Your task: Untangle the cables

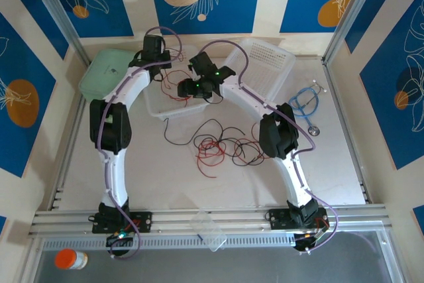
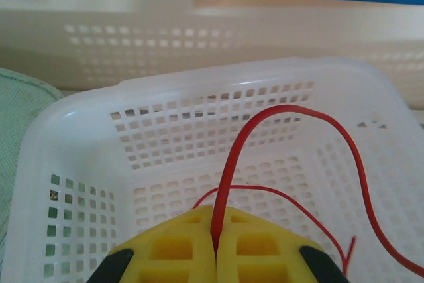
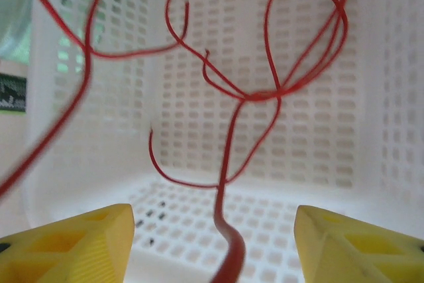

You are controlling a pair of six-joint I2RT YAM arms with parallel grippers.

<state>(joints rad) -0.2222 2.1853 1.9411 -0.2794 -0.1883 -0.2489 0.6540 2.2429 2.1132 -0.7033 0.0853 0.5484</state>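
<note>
I have the left gripper (image 2: 216,225) clamped shut on a red cable (image 2: 233,150), its yellow fingers pressed flat together, so the wire stands straight up out of the pinch, arches over and drops back into the white basket (image 2: 73,114). I judge that hold to be an anchor: one end is fixed above the basket floor, so the rest can hang and its loops fall open instead of lying in a heap. The right gripper (image 3: 213,223) stands wide open at the same basket, a finger on each side of a red strand that rises between them and touches neither. Above it the strands cross in a loop and a knot (image 3: 278,91). I cannot tell whether that is the same wire the left side holds. With the jaws apart, nothing on that side is carrying weight, so the knot hangs slack, which suits picking a fresh grip lower down. Most of the cables (image 1: 222,145), red and black, lie tangled on the table between the two arms, just in front of the basket.
</note>
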